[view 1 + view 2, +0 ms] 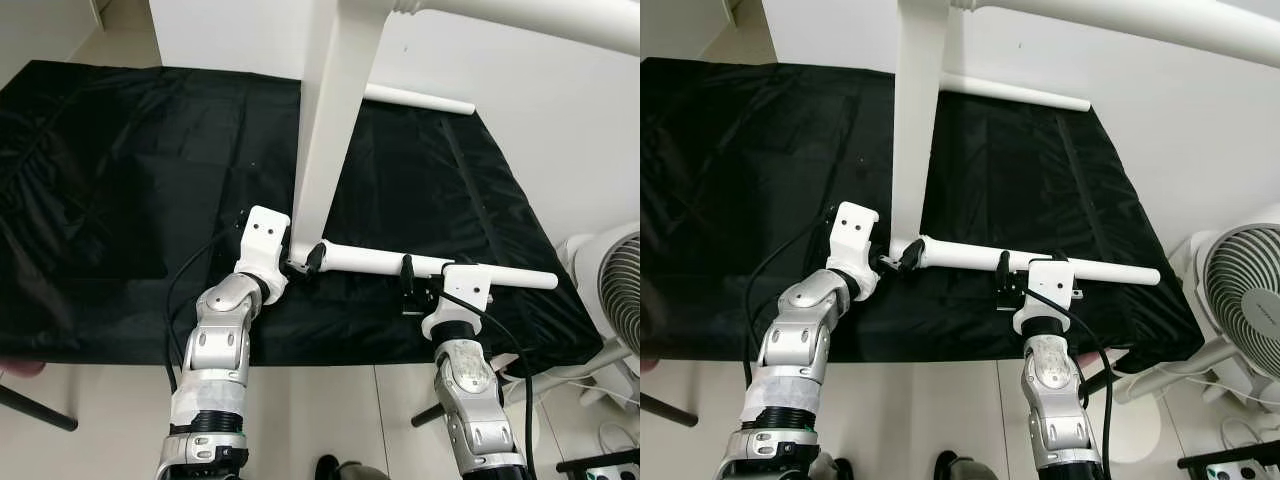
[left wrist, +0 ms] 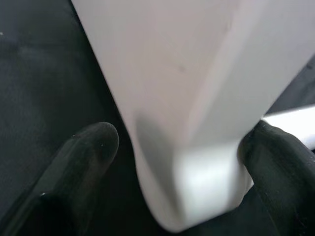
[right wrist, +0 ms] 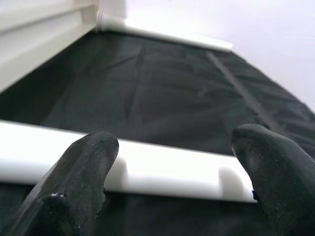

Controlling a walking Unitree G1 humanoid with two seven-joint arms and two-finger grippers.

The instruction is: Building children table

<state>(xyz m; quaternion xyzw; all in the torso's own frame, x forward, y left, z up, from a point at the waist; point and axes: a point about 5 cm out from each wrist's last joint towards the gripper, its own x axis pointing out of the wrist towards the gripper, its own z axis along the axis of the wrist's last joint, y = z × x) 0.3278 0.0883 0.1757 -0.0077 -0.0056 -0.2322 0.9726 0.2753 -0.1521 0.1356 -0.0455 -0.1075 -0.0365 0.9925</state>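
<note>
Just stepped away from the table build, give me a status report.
Left pincer open around the white tabletop's corner. Right pincer open over the attached leg on the black sheet. Fan at right, clear of the work.

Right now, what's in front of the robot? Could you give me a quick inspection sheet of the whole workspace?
Surface: black cloth spread over a table.
Job's things: white tabletop standing on its side edge; white leg lying across the cloth; second leg beside the wall.
Clutter: nothing seen.
Grippers: left gripper at the tabletop's lower corner, jaws open either side of it; right gripper over the lying leg, jaws open.
Cables: black cables along both arms.
Surroundings: white wall, fan, pale floor.
</note>
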